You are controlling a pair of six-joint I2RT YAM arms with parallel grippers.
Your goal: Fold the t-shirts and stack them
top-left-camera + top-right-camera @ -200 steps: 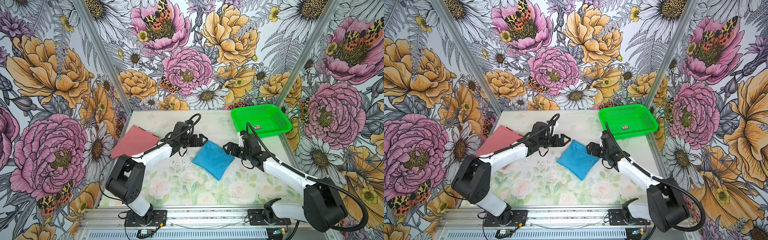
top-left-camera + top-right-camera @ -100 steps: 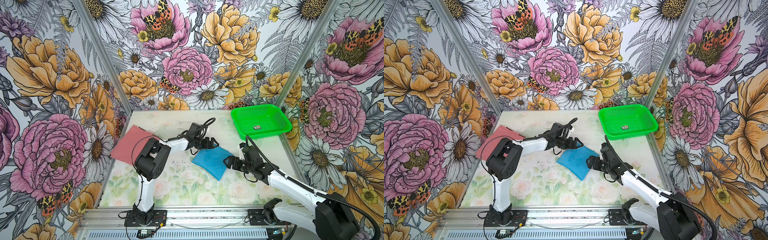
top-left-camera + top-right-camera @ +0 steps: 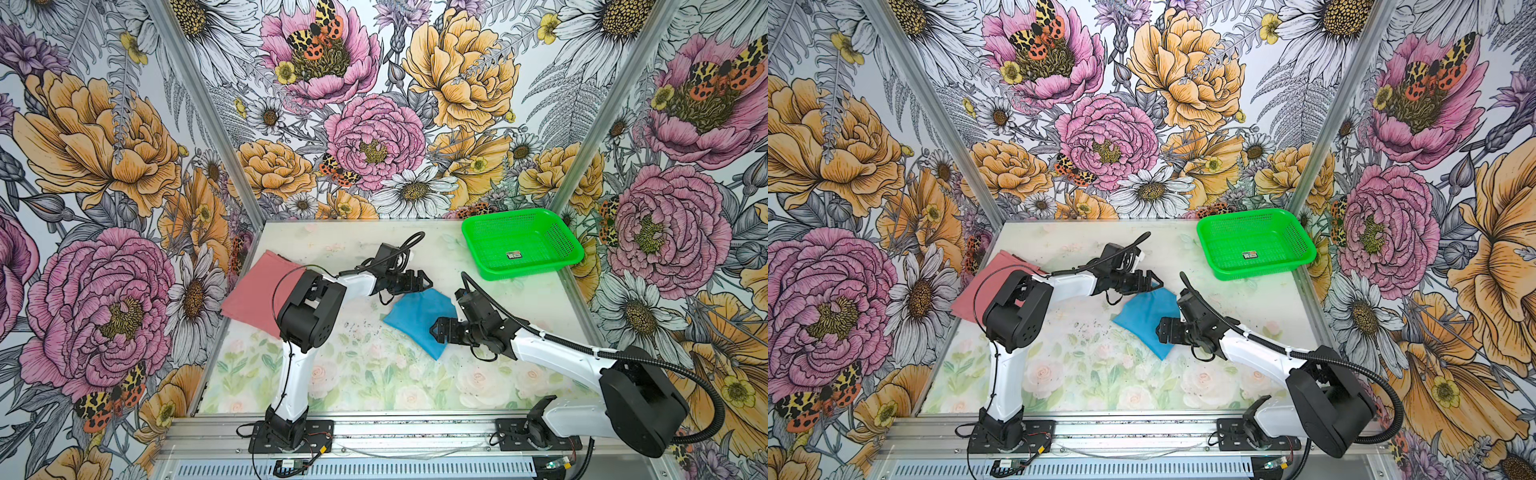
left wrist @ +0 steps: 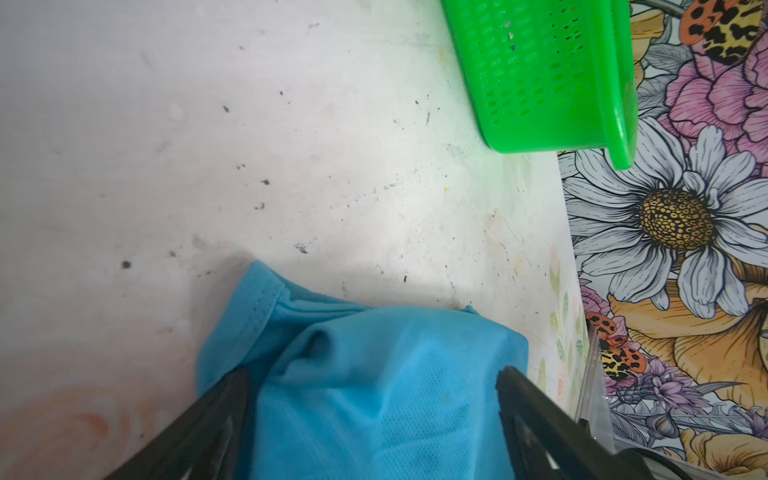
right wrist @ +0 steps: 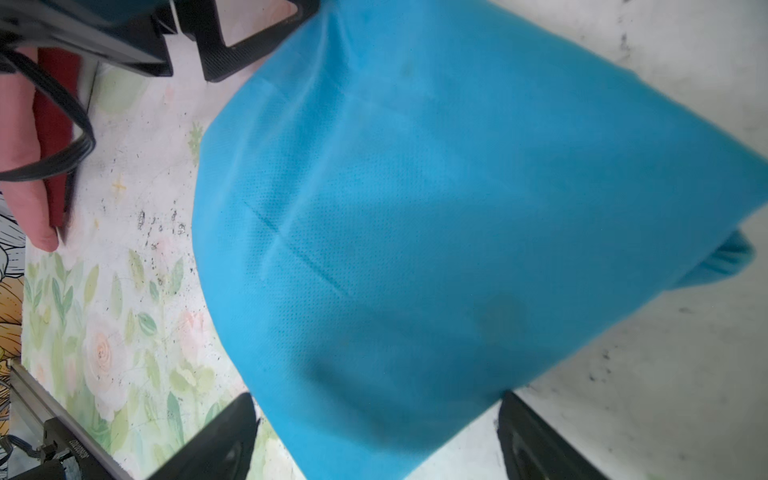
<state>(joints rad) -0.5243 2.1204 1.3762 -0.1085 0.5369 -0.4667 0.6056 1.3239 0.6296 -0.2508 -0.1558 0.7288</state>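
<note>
The sky-blue t-shirt (image 3: 415, 318) (image 3: 1144, 316) lies folded into a small square at the middle of the table. The salmon-pink t-shirt (image 3: 255, 293) (image 3: 976, 293) lies folded flat at the left edge, partly behind the left arm. My left gripper (image 3: 420, 282) (image 3: 1151, 282) is open at the blue shirt's far corner; in the left wrist view its jaws (image 4: 374, 374) straddle the cloth (image 4: 374, 415). My right gripper (image 3: 435, 332) (image 3: 1162, 330) is open at the shirt's near right edge, and its jaws (image 5: 378, 399) stand either side of a corner of the blue shirt (image 5: 415, 208).
A green mesh basket (image 3: 532, 268) (image 3: 1262, 272) (image 4: 540, 83) stands at the back right with a small label (image 3: 514, 254) inside. Floral walls close in the table on three sides. A metal rail (image 3: 395, 432) runs along the front.
My left arm has reached further right, bringing its gripper onto the blue shirt's far corner. My right gripper has slid toward the front along the shirt's right side. Both stayed open.
</note>
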